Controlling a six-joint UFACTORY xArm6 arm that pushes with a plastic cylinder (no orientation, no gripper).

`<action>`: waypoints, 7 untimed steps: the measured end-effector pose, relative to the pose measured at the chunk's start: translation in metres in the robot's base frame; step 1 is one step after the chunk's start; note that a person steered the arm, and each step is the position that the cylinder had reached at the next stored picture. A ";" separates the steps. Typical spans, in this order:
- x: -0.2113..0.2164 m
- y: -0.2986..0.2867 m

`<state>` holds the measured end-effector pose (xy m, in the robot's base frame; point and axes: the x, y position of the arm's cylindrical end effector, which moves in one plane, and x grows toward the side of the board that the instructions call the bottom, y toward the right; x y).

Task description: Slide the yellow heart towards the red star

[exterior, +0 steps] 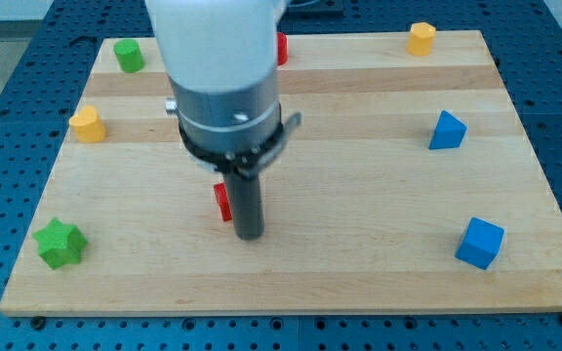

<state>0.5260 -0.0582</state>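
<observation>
My tip (250, 234) rests on the counter (359, 263) near the middle of the view, touching or just beside a red block (222, 201) on its left; most of that block is hidden by the rod, so I cannot confirm it is the red star, though it seems likely. The end effector is a plain rod with nothing to open or close, and it holds nothing.

The yellow heart (87, 125) sits near the view's left edge, well apart from my tip and up-left of the red block. It looks small, rigid and light — likely to slide easily on the smooth wood, but also to spin if pushed off-centre. I judge the best contact is on its far side, upper-left, so the push runs toward the red block.

The counter is a pale, flat wooden board on a blue perforated base. Other blocks lie well clear of that path:

- 1 green block (129, 55) at top left
- 1 green star (60, 244) at lower left
- 1 yellow block (420, 38) at top right
- 1 blue triangular block (446, 131) and 1 blue cube (480, 243) on the right
- another red block (282, 47), partly hidden behind the arm
</observation>
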 end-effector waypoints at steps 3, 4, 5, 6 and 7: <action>-0.062 -0.042; -0.072 -0.104; -0.081 -0.194; -0.082 -0.245; -0.087 -0.247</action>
<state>0.4388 -0.3051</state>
